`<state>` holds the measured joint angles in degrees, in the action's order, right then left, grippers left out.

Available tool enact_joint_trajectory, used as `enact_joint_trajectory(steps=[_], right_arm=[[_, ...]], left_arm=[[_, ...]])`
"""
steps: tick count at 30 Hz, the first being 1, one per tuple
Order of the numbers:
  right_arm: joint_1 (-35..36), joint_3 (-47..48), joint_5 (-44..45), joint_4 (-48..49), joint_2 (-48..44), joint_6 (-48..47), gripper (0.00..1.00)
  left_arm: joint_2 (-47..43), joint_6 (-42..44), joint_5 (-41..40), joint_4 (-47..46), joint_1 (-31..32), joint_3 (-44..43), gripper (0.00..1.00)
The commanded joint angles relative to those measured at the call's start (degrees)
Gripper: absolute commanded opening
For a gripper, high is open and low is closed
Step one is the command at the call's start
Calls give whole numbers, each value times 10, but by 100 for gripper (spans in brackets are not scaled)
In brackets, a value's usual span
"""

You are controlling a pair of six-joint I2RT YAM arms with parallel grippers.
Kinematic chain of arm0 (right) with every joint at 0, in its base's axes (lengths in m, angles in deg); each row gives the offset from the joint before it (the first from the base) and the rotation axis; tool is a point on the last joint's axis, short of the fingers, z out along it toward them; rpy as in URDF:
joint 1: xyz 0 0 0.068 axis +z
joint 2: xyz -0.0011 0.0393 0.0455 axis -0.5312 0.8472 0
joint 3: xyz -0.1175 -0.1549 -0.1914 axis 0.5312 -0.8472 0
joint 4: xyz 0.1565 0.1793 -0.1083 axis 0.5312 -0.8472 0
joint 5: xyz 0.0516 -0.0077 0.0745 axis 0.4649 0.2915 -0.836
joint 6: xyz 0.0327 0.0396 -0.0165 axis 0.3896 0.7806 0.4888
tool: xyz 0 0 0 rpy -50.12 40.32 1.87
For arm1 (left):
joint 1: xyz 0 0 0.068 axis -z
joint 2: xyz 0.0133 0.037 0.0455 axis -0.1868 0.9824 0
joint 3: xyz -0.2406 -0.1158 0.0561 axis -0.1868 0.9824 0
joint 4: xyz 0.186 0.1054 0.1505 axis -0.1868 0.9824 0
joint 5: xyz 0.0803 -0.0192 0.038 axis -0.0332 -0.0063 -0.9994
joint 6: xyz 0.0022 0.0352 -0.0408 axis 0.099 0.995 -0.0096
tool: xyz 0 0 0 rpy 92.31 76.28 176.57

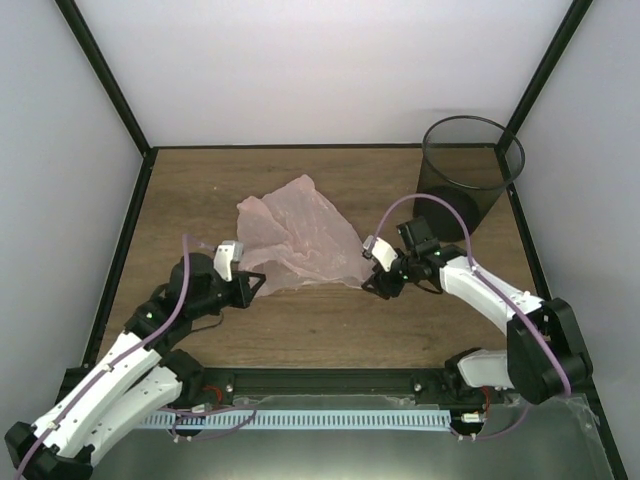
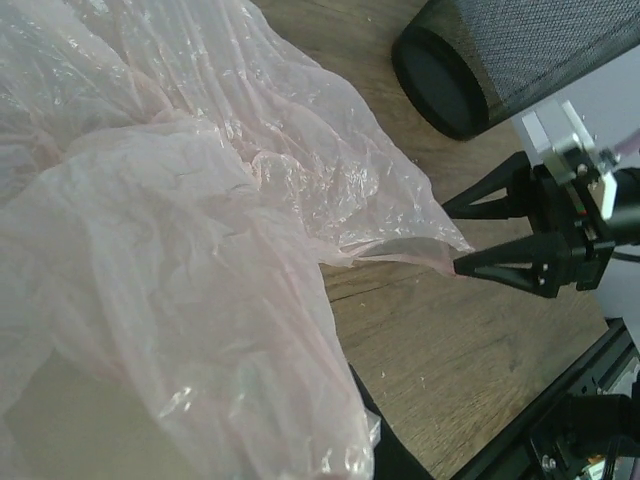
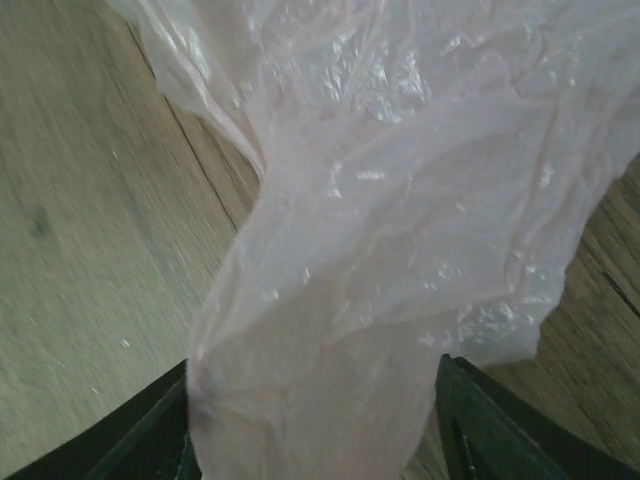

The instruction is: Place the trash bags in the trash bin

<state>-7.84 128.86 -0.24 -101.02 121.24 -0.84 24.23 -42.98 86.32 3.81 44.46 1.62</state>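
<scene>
The pale-pink translucent trash bag (image 1: 300,238) lies crumpled on the wooden table between my two grippers. It fills most of the left wrist view (image 2: 170,230) and the right wrist view (image 3: 400,200). My left gripper (image 1: 255,285) is at the bag's near left corner. The bag hides its jaws (image 2: 330,440) except one dark finger (image 2: 392,452) close to the middle, so it looks shut on the bag. My right gripper (image 1: 378,285) is open at the bag's near right corner, with plastic lying between its spread fingers (image 3: 315,420). The black mesh trash bin (image 1: 470,165) stands upright at the far right.
Black frame posts and white walls enclose the table (image 1: 330,330). A black rail (image 1: 330,382) runs along the near edge. The bin also shows in the left wrist view (image 2: 520,55), beyond my right gripper (image 2: 450,240).
</scene>
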Motion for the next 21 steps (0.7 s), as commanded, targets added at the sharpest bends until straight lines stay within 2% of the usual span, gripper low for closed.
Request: enact_joint_trajectory(steps=[1,5,8,10,14,17,19,21], right_arm=[[3,-29,58,13,-34,2,65],[1,-49,65,14,-47,7,70],[-3,-47,62,10,-42,7,69],[-5,-45,57,10,-43,5,66],[-8,-45,47,9,-53,3,46],[-8,-39,43,4,-61,5,20],[-8,-28,37,-7,-68,9,6],[-9,-9,35,-17,-76,16,1]], left_arm=[[-31,-41,-13,-11,0,15,4],[-44,-40,-28,6,0,15,4],[-51,-47,-27,1,-1,22,4],[-51,-47,-26,1,0,23,4],[-50,-45,-27,2,0,22,4],[-50,-45,-28,2,0,24,4],[-49,-44,-20,-4,0,28,4],[-49,-48,-10,-14,0,34,4]])
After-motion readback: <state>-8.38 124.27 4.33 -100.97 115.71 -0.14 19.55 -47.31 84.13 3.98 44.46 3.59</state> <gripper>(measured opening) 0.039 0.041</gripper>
